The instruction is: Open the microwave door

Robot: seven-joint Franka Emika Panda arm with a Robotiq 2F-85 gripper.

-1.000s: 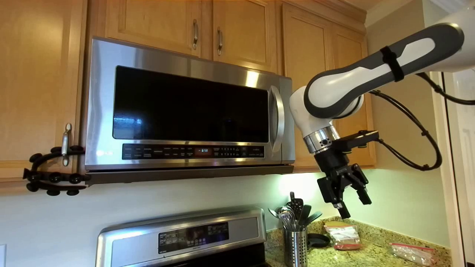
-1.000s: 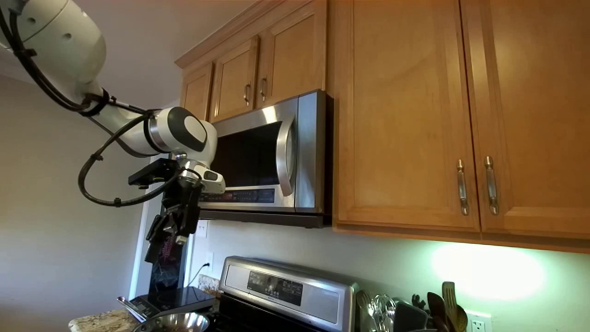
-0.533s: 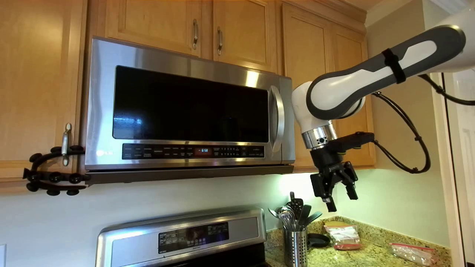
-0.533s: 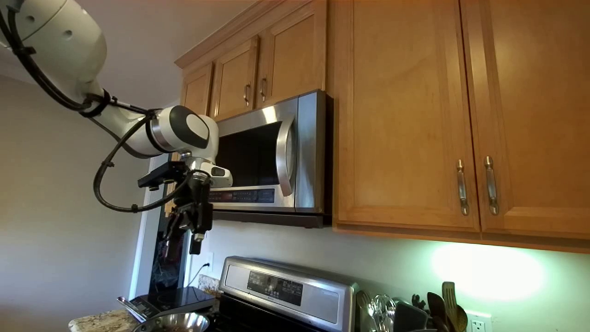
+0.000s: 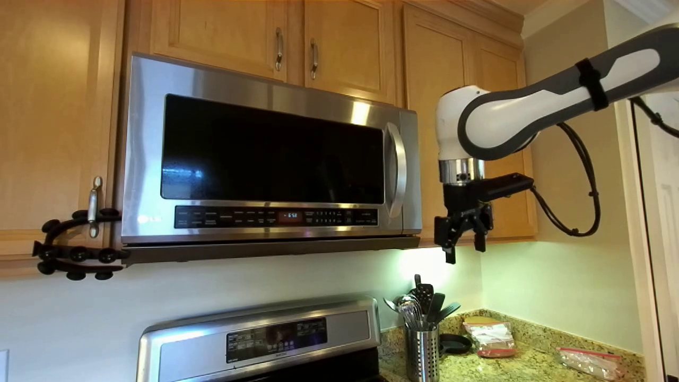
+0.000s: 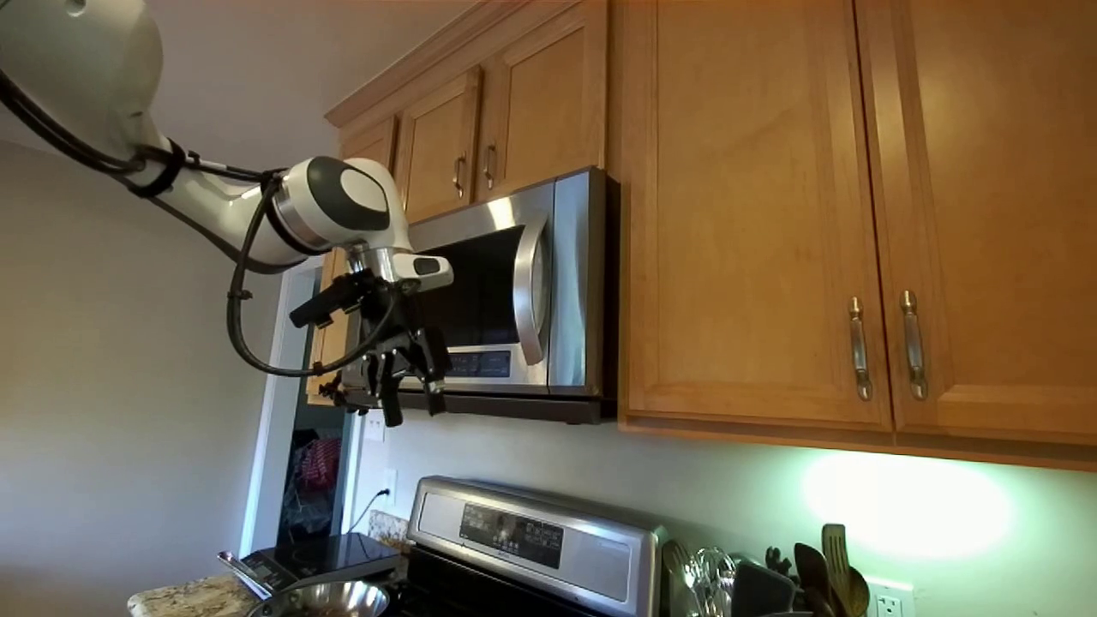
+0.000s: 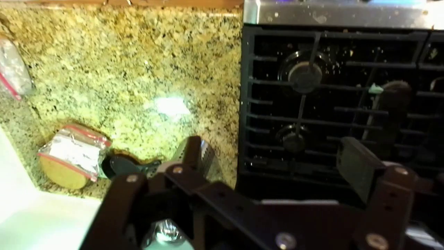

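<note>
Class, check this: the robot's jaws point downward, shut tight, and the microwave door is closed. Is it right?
Not quite: the wrist view shows the jaws open, spread apart. They do point downward, and the microwave door is closed.

I can make out a faint, pale LG logo on the wide, dark-windowed stainless-steel microwave door, plus 6:5-something on its small reddish rectangular display; last digit's a blur from here.

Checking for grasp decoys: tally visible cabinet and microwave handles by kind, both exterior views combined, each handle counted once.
Cabinet handles: 5
Microwave door handle: 1
Total visible: 6
</note>
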